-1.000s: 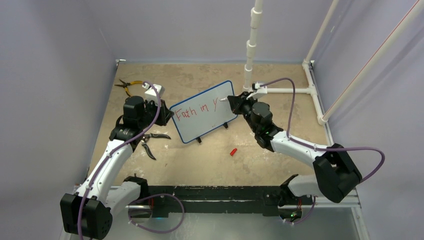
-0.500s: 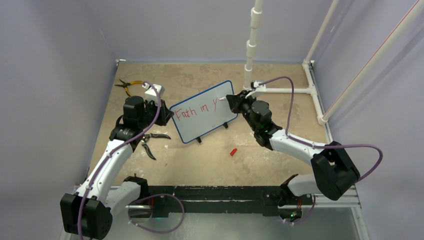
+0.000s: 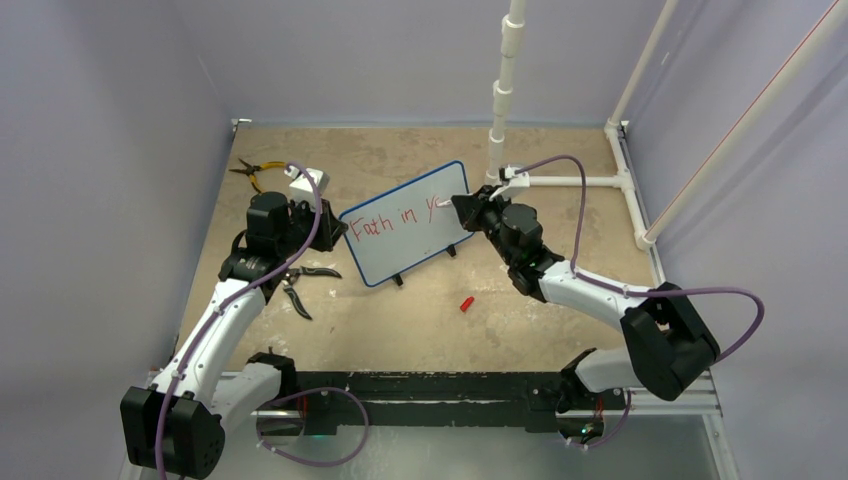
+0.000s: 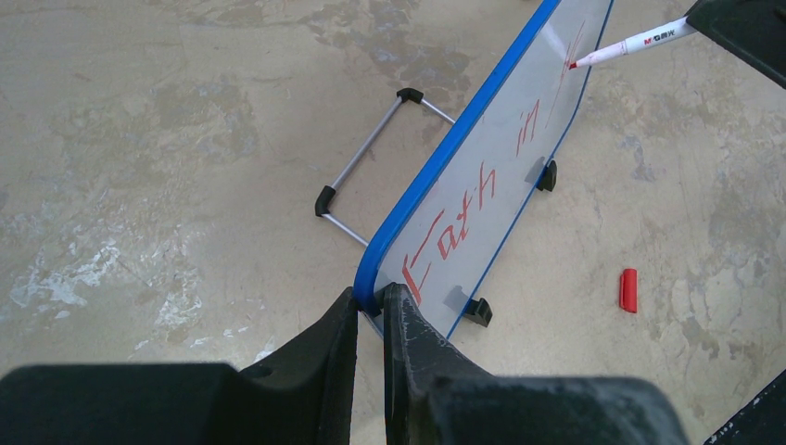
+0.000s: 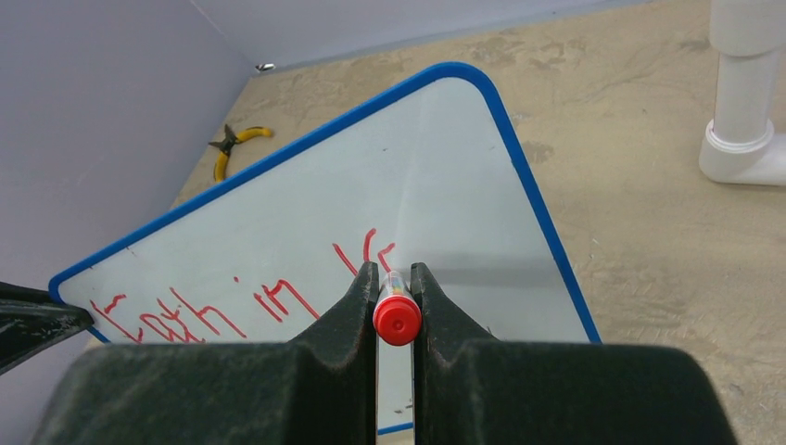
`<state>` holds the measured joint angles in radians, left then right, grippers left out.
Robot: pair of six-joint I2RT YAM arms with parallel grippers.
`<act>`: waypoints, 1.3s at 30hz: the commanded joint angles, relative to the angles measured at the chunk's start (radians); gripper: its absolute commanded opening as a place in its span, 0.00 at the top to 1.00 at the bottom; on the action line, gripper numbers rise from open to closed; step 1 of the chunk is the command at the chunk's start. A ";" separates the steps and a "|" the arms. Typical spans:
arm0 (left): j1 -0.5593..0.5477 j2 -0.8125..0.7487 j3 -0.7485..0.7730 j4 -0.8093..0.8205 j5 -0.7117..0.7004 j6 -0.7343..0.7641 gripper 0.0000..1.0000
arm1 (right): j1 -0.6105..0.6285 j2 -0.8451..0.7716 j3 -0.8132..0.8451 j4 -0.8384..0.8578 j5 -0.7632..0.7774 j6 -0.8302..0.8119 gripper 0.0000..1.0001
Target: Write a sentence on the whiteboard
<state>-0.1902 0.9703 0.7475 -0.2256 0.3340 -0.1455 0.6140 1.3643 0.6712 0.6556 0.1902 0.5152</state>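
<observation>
Beige tabletop (image 3: 380, 320) carries the whiteboard (image 3: 410, 240), which stands mid-table on its feet. Left fingers (image 4: 335, 338) pinch its blue corner. Right fingers (image 5: 352, 311) clamp the marker (image 5: 397, 321), its tip at the sentence (image 5: 278, 301), just past "Faith in y". Light pressure and short strokes should stop the board rocking.
</observation>
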 commanded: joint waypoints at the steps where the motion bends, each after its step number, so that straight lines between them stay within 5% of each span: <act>1: 0.001 0.011 -0.007 0.009 0.006 0.015 1.00 | -0.003 -0.005 -0.007 -0.003 0.020 -0.015 1.00; 39: 0.000 0.007 -0.008 0.007 0.006 0.015 1.00 | -0.004 -0.016 0.071 0.026 0.040 -0.055 1.00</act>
<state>-0.1902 0.9714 0.7475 -0.2253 0.3340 -0.1455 0.6140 1.3602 0.6918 0.6216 0.2390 0.4847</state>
